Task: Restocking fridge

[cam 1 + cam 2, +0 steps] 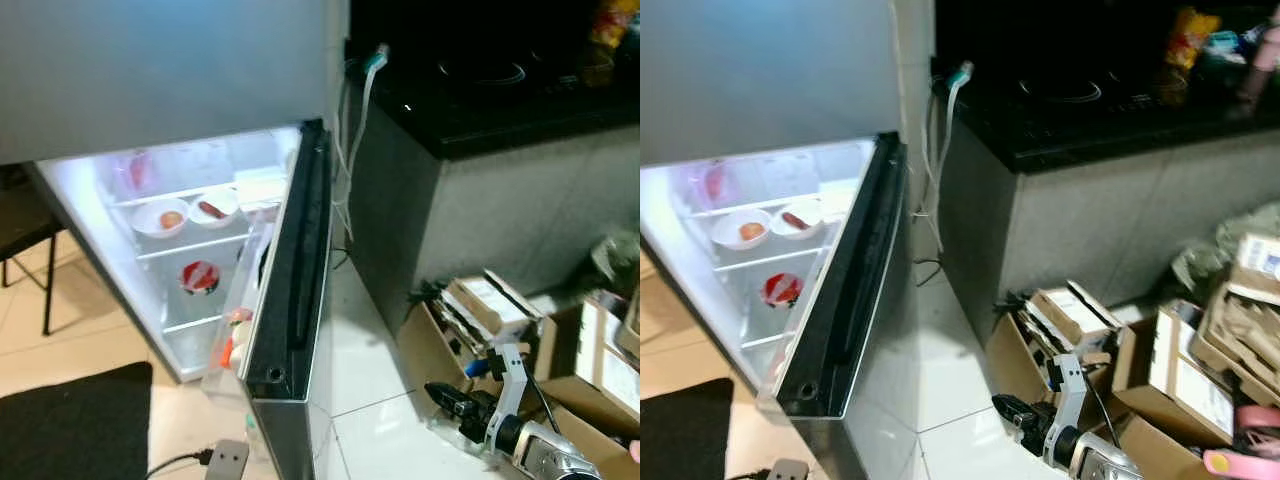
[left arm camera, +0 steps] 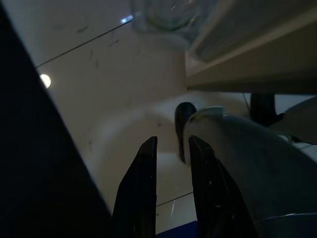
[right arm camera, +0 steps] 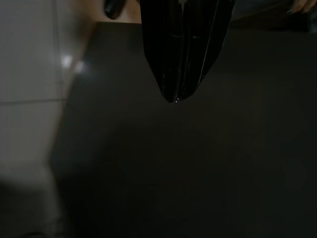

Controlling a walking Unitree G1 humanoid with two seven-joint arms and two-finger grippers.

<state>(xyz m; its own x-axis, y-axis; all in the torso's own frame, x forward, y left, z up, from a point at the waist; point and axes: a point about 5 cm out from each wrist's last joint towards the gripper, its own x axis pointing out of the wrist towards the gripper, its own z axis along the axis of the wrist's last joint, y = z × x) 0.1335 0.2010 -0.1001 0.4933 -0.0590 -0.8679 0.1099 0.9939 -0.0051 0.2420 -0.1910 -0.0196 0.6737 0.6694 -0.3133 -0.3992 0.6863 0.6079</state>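
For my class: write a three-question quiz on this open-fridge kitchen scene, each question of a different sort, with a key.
1. True or false: the fridge door stands open.
2. Multiple choice: on the lit shelf, the two white bowls sit A) stacked, B) side by side, C) upside down.
3. Fill in: the cardboard boxes stand on the floor below the black ____.

Key
1. True.
2. B.
3. Countertop.
The right gripper hangs with fingers together; the left gripper has a narrow gap between its fingers.

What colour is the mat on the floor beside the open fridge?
Black; the mat shows best in the left eye view.
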